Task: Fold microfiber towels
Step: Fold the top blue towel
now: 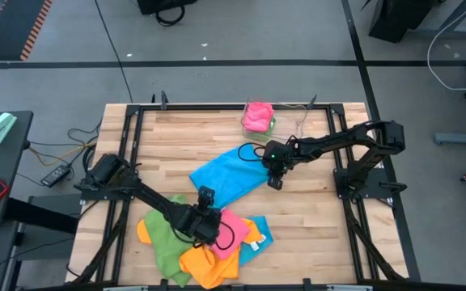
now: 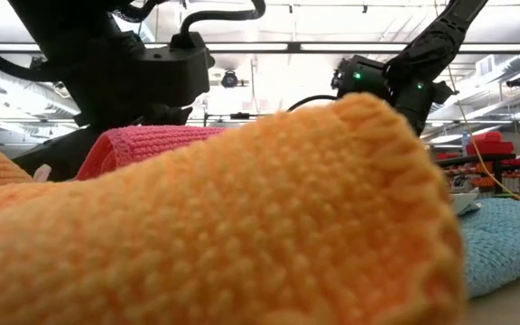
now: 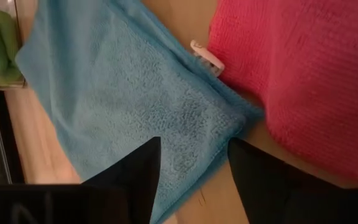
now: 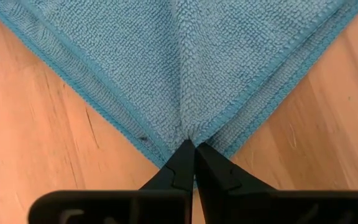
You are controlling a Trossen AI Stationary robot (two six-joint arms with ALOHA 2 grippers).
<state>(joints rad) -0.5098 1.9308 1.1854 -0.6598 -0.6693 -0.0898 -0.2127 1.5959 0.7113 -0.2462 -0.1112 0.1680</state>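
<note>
The right gripper [image 4: 193,148] was at the corner of the blue towel [image 1: 229,178] spread flat near the middle of the wooden table [image 1: 314,218]. Its jaws were pressed together and pinched that corner, with the cloth fanning out from between their tips.

The left gripper [image 3: 191,155] hung over the heap of towels at the table's front edge, on the pink towel's side. Its jaws stood partly apart and held nothing; below them lay another corner of the same blue towel [image 3: 129,93] and, beside it, the pink towel [image 3: 303,68] with a small white tag showing between the two.

The heap held a green towel [image 1: 162,238], an orange towel [image 1: 205,263], the pink one and a second blue one, overlapping one another. At the far edge of the table another pink towel [image 1: 257,115] sat folded on a green one, in a clear tray [image 1: 294,121]. From table height the orange towel filled most of the view.
</note>
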